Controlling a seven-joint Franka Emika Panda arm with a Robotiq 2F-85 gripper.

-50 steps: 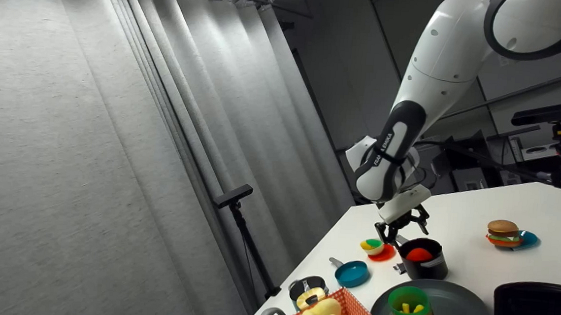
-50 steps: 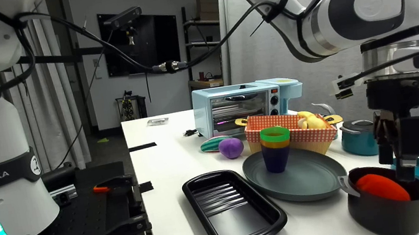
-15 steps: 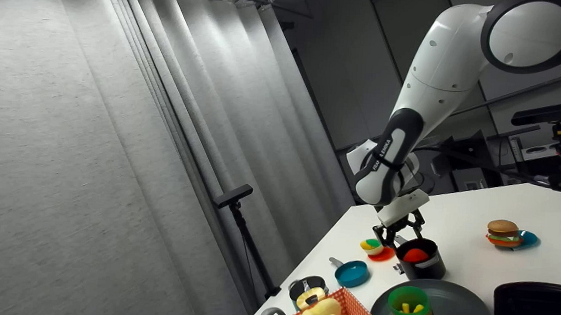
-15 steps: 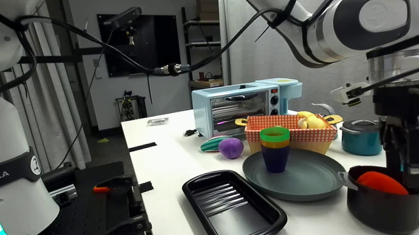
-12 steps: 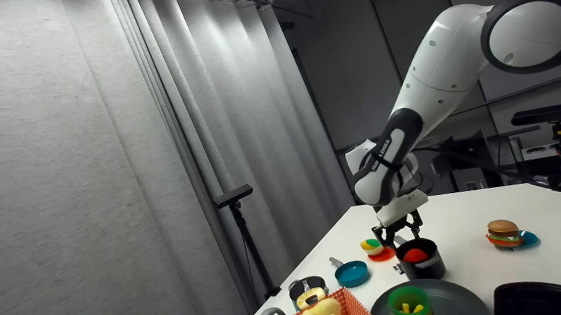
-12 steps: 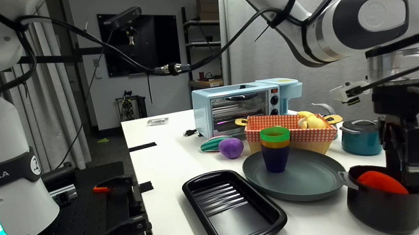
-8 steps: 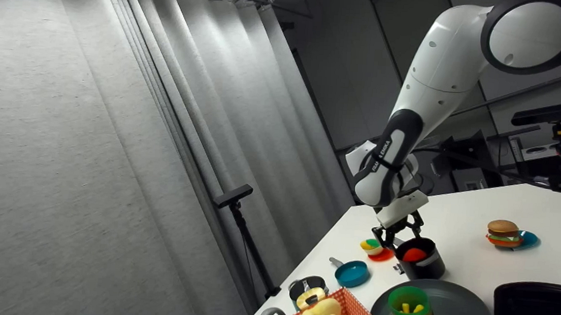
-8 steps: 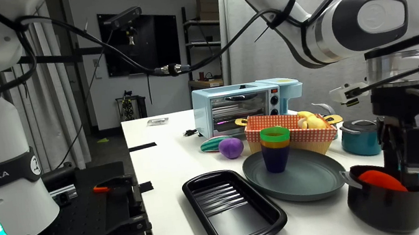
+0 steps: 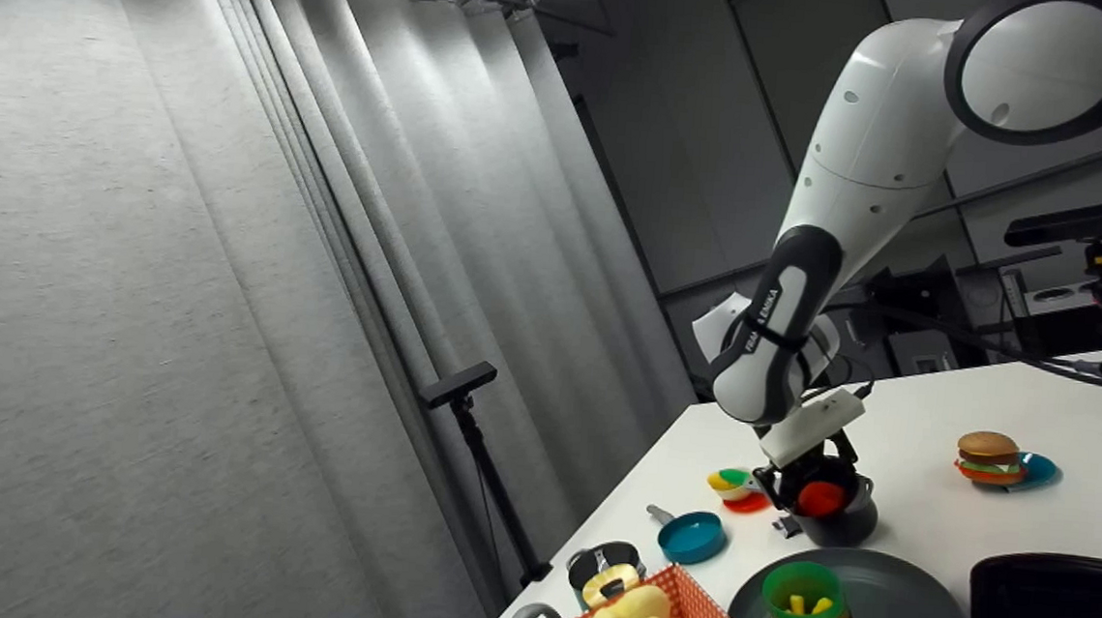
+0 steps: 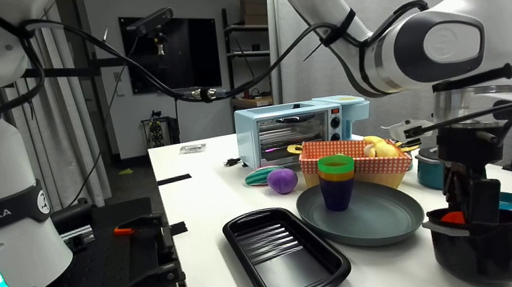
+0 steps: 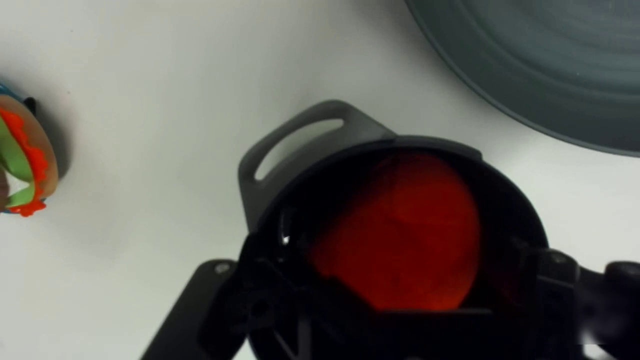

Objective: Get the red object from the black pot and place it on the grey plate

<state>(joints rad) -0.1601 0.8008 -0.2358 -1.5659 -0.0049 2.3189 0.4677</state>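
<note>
straddling the red toy (image 11: 415,230), that's the claw (image 9: 815,483), jaws spread wide, one to each side, dark space between them and the toy in the wrist view! nothing shows in its hold; the very tips are lost in shadow, so whether they touch, can't tell. and the red toy? inside the black pot (image 10: 481,252), just a patch of it showing past the claw in an exterior view. a grey handle (image 11: 360,125) juts from the pot's rim. just beside the pot, with a strip of white table (image 11: 530,155) between, it's the grey plate (image 10: 387,220), a stack of coloured cups (image 10: 337,187) standing on it, green on top. close by the plate, the black tray (image 10: 290,264), long and ribbed inside. just past the plate, the red-checked basket (image 10: 364,164), a yellow toy (image 10: 379,147) poking out. beside it, a purple ball (image 10: 283,180); behind, the pale blue toaster oven (image 10: 302,132). swing to the pot's other sides: a blue pan (image 9: 693,537) near it, and well apart, the burger (image 9: 989,458), with a blue dish (image 9: 1038,469) right beside it, on or off it i can't say.
</note>
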